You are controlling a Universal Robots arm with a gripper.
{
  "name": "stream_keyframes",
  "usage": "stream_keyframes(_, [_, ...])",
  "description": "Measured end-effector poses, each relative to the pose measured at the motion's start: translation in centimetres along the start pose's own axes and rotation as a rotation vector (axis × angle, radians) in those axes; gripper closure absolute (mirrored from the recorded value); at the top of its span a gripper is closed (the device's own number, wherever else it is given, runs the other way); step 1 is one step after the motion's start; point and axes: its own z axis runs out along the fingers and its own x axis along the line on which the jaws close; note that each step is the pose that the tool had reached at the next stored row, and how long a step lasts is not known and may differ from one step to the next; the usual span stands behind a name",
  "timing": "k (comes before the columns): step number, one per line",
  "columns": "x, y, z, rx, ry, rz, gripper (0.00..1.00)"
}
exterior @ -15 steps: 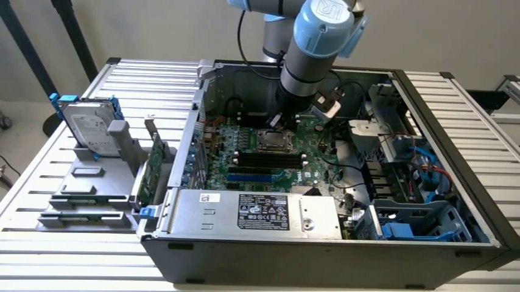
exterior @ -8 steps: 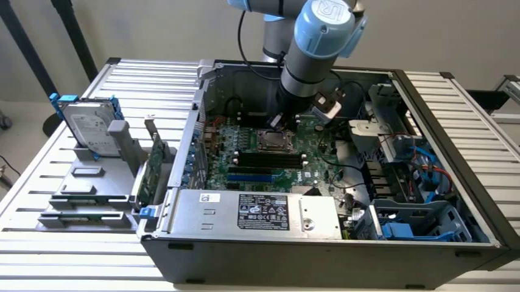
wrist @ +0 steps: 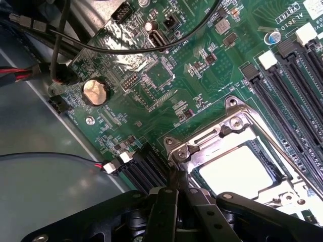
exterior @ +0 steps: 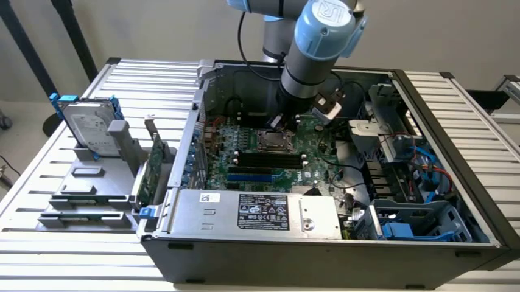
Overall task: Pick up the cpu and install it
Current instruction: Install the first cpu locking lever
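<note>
Now closed gripper (wrist: pixel 177 189) at socket (wrist: pixel 237 151), cpu (wrist: pixel 236 170) seated inside

The arm (exterior: pixel 313 58) is a dark grey tube with pale blue joint caps, one bearing a white UR logo, and a black cable runs beside it. The gripper (wrist: pixel 177 189) is black, with flat hinged linkage bars pinned by round silver screws and thin dark fingers

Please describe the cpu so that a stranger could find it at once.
Look inside the open grey computer case, on its green motherboard. Beneath the arm lies a silver metal-framed socket; the small flat square chip with a pale top, the cpu, sits inside that frame, unlike the long black slots nearby.
</note>
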Motion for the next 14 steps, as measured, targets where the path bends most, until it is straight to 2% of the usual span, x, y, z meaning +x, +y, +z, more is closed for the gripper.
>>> stream_keyframes(8, [-0.04, 0.07, 0.00, 0.0032, 0.0034, 0.000, 0.89])
stream_keyframes(14, [-0.06, 0.10, 0.07, 0.0136, 0.0160, -0.001, 0.89])
